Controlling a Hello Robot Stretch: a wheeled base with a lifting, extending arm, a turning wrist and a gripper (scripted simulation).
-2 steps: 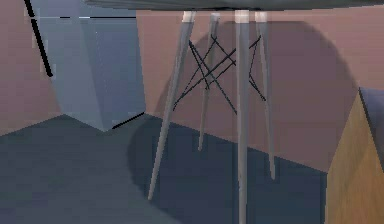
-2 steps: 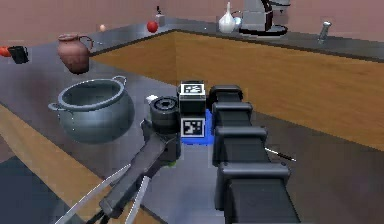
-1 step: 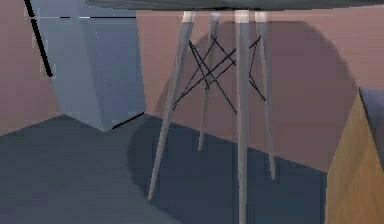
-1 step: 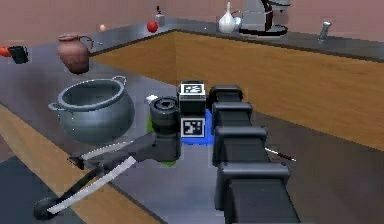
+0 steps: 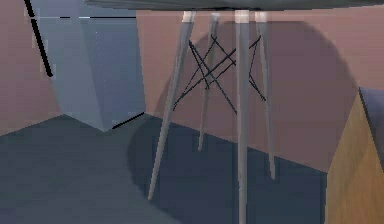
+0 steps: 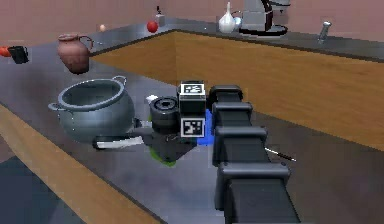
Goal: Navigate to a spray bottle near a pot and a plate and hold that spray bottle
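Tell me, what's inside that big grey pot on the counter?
Inside the pot, only its dark inner wall shows; nothing rises above the rim. Its near wall covers the bottom, so anything small lying there is hidden.

One grey pot (image 6: 92,105) sits centre left of the arm side view, one brown jug (image 6: 72,50) upper left, one red apple (image 6: 152,26) and one white vase (image 6: 228,18) along its top. One table (image 5: 200,6) on four legs (image 5: 243,100) stands in the forward view.

You see a glossy grey metal pot (image 6: 90,108) on a smooth dark countertop (image 6: 330,150) with wood-grain fronts (the arm (image 6: 248,170) looks matt black), and a shiny brown jug (image 6: 72,52).
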